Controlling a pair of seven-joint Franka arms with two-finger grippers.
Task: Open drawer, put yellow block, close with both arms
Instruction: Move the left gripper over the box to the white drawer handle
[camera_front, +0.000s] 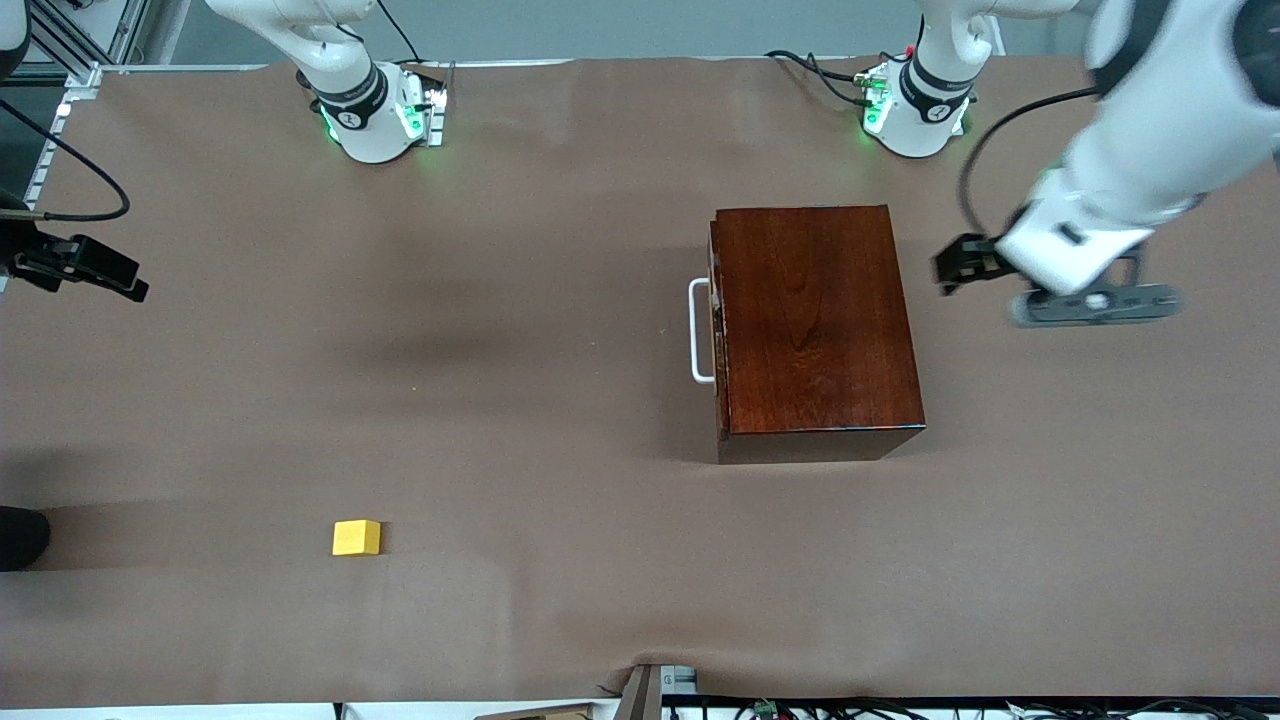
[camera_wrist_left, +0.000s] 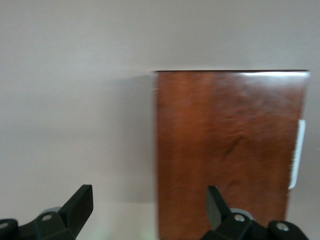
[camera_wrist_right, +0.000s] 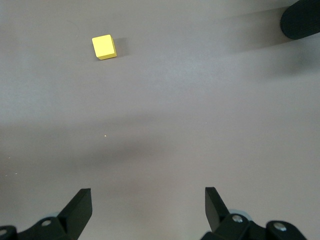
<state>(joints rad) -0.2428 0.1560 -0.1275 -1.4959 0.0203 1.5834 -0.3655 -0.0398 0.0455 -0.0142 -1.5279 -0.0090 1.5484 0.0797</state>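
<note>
- Front view: wooden box (camera_front: 815, 325), glossy reddish-brown and grained, sits on the matte brown cloth of the table (camera_front: 500, 400); the drawer (camera_front: 714, 335) is pushed in, its dark front flush with the box and its white U-shaped bar handle (camera_front: 698, 331) facing the right arm's end; the yellow block (camera_front: 356, 537), a small plain cube, lies well apart from the box, nearer the front camera and toward the right arm's end; the left gripper (camera_front: 960, 265) hangs over the cloth just beside the box at the left arm's end; the right gripper (camera_front: 95, 268) is over the table edge, well apart from the box.
- Left wrist view: black fingers (camera_wrist_left: 80, 205) spread wide, holding nothing, above the box's smooth top edge.
- Right wrist view: fingers (camera_wrist_right: 80, 206) spread, empty, over bare cloth; the cube lies apart from them.
</note>
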